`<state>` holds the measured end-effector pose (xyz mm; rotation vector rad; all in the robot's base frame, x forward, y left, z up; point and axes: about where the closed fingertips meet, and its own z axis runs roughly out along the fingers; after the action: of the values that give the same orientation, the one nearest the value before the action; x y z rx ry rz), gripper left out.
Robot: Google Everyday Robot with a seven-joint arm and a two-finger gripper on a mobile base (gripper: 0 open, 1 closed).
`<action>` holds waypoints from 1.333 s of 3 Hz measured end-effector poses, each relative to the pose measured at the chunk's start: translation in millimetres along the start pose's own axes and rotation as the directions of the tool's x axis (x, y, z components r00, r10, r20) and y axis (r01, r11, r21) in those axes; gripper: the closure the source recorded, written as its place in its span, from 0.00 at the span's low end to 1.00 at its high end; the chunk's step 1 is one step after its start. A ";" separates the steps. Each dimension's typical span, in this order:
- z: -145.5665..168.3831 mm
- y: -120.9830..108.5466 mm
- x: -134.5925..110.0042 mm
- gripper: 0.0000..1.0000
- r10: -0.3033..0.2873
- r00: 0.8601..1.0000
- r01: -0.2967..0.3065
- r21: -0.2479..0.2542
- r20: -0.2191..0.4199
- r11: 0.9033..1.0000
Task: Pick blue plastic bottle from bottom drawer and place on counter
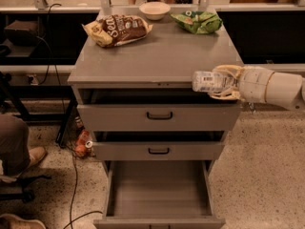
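My gripper (220, 82) comes in from the right on a white arm and is shut on the blue plastic bottle (207, 81). The bottle lies sideways in the fingers, base end pointing left, level with the front right edge of the counter (157, 56) and just in front of it. The bottom drawer (159, 190) is pulled open below, and its flat grey floor shows nothing in it.
A brown snack bag (117, 29), a white bowl (155, 10) and a green snack bag (197, 21) lie at the back of the counter. Two shallower drawers with black handles sit slightly open. A person's foot and cables are on the floor at left.
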<state>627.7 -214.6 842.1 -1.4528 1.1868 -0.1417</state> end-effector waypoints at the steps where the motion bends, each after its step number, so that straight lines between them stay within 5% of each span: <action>1: -7.6 -26.5 -9.2 1.00 0.004 1.000 -0.004 0.057 0.015 0.998; 2: -19.7 -81.4 -31.8 1.00 -0.036 0.997 0.026 0.130 0.073 0.991; 3: -10.4 -116.5 -37.3 1.00 -0.002 0.997 -0.005 0.089 0.081 0.996; 4: 15.8 -132.8 -36.2 1.00 0.067 0.996 -0.066 -0.012 0.065 0.998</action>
<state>696.2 -206.7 962.3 -1.4142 1.1820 -0.0425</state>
